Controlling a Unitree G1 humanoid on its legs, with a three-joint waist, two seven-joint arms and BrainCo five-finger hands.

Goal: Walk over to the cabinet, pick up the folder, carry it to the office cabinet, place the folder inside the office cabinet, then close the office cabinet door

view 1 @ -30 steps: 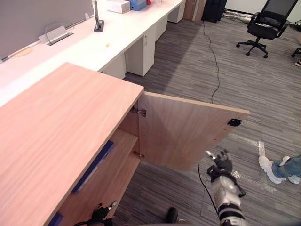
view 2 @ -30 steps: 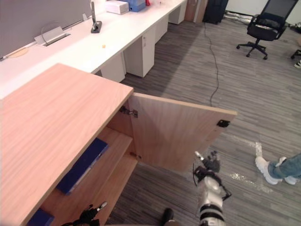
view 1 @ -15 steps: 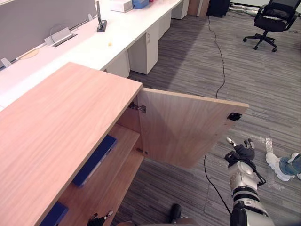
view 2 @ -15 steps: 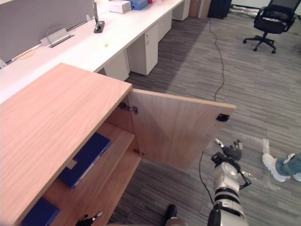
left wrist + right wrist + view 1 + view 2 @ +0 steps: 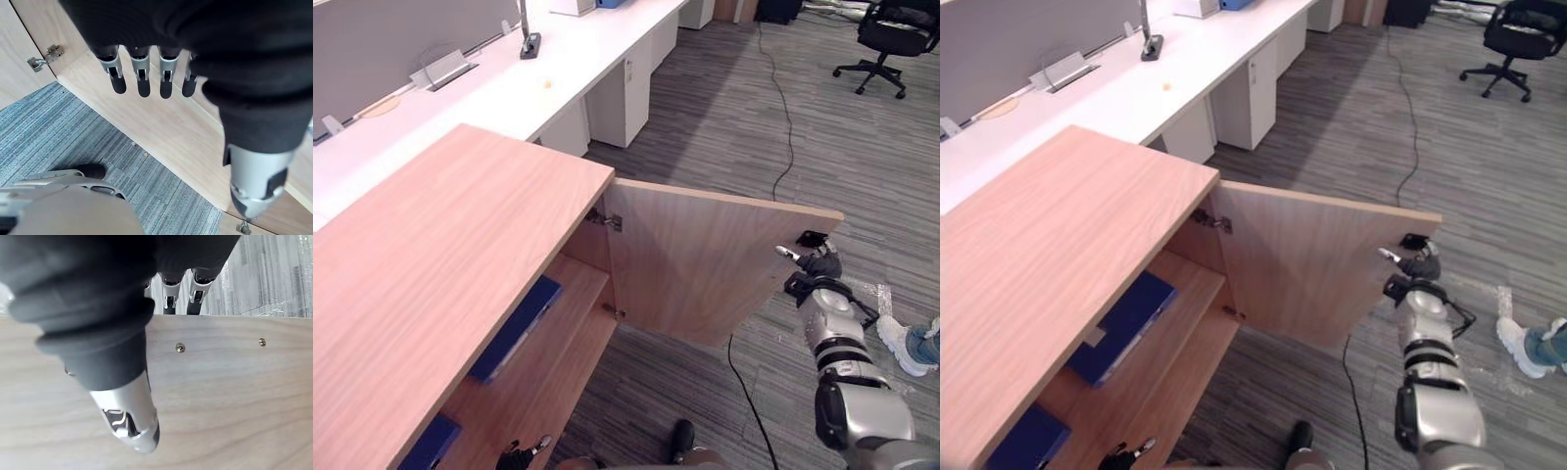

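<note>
Lying flat on the upper shelf (image 5: 1187, 282) inside the open office cabinet (image 5: 460, 264), the blue folder (image 5: 1122, 325) is held by neither hand. The right robot hand (image 5: 817, 265) is set at the free edge of the cabinet door (image 5: 695, 264), fingers straight past the edge and thumb over the door's face. The left robot hand (image 5: 139, 78) is held low by the bottom shelf (image 5: 161, 132), fingers straight, nothing grasped.

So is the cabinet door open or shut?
Open. The door stands swung out from the office cabinet, showing the blue folder on its shelf.
</note>
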